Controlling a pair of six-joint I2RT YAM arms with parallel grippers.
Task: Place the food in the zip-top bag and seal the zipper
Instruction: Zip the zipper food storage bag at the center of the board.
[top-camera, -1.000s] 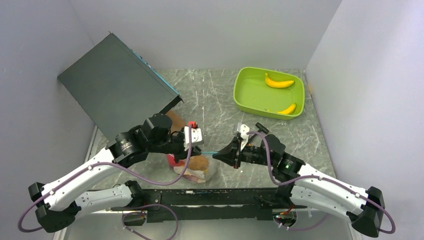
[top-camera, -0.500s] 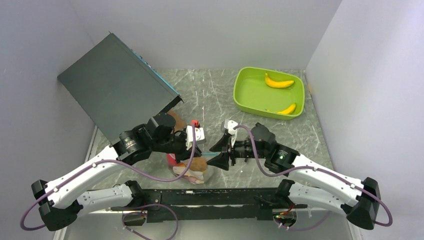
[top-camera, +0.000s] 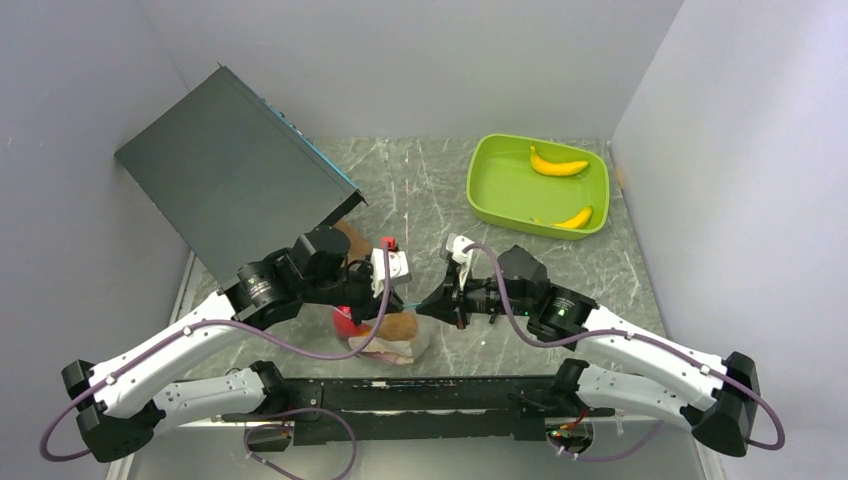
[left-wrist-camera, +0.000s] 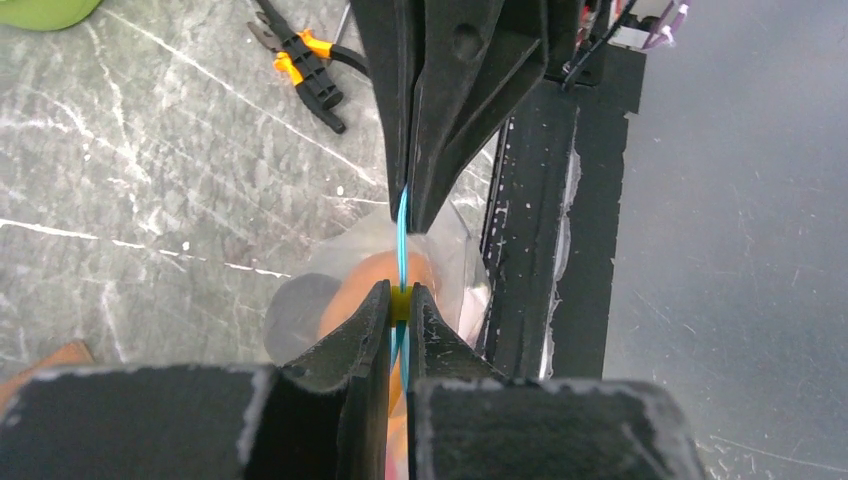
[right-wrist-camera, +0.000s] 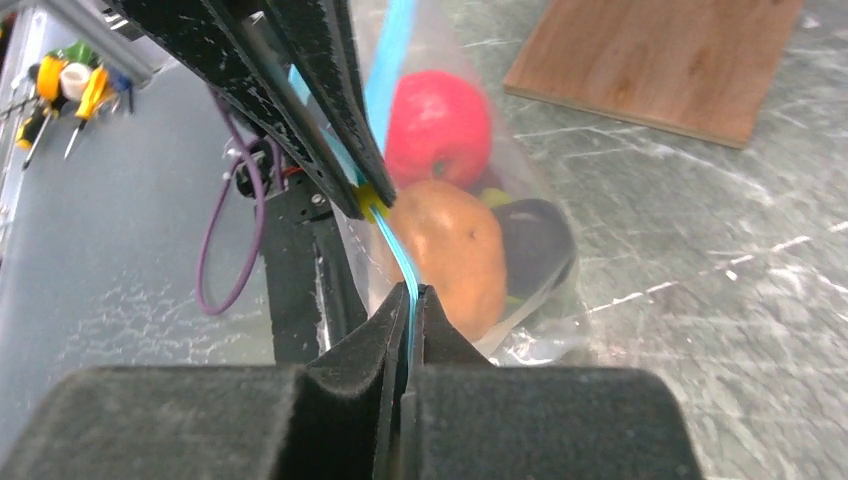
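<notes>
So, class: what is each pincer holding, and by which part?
The left pincer and right pincer both clamp the zip-top bag by its zipper.

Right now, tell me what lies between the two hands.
A stretch of the blue zipper, pinched by the left hand at one end and the right hand at the other; both wrist views show it.
</notes>
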